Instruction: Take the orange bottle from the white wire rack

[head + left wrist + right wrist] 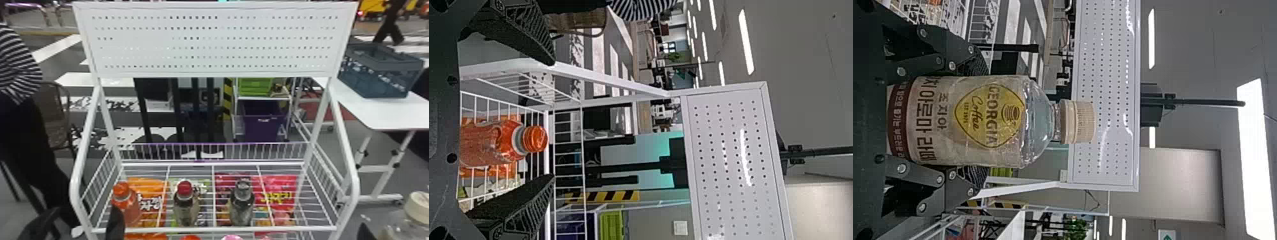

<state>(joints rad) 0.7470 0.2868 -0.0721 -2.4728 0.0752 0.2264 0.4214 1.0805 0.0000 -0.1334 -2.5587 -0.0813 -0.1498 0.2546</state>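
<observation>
The orange bottle (127, 207) stands on the white wire rack (212, 228) at its left front corner. My left gripper (78, 226) is at the lower left of the head view, in front of the rack, one finger overlapping the bottle's left edge. In the left wrist view, my left gripper (553, 121) is open, with the orange bottle (494, 144) lying between the lines of its fingers, nearer the lower one; contact cannot be told. My right gripper (365, 230) is right of the rack. In the right wrist view, my right gripper (982, 120) is shut on a clear beige-capped bottle (1040, 122).
A red-capped bottle (185, 204) and a dark-capped bottle (242, 204) share the shelf, with snack bags (281, 194) beneath the wires. White side rails (74, 185) flank the shelf, and a perforated panel (214, 41) rises behind. More bottle caps (232, 237) show under the front bar.
</observation>
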